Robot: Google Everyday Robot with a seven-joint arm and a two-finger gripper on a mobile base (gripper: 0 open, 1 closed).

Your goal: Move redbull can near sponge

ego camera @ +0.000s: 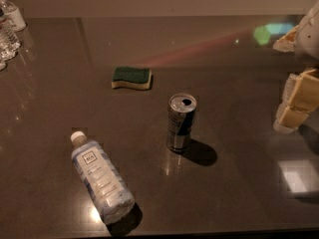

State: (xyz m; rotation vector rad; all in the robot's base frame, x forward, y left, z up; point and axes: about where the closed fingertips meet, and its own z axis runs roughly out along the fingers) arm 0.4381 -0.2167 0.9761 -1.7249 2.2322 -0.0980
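Note:
The redbull can (181, 122) stands upright near the middle of the dark table, its silver top with the opening facing up. The sponge (131, 77), green top over pale yellow foam, lies flat behind and to the left of the can, about a can's height away from it. My gripper (292, 73) is at the right edge of the view, well to the right of the can and above the table. Its two cream-coloured fingers (299, 99) stand apart with nothing between them.
A clear plastic water bottle (102, 179) with a white cap lies on its side at the front left. More water bottles (8, 30) stand at the far left corner. The dark glossy table (234, 183) ends at the wall behind and at the view's bottom.

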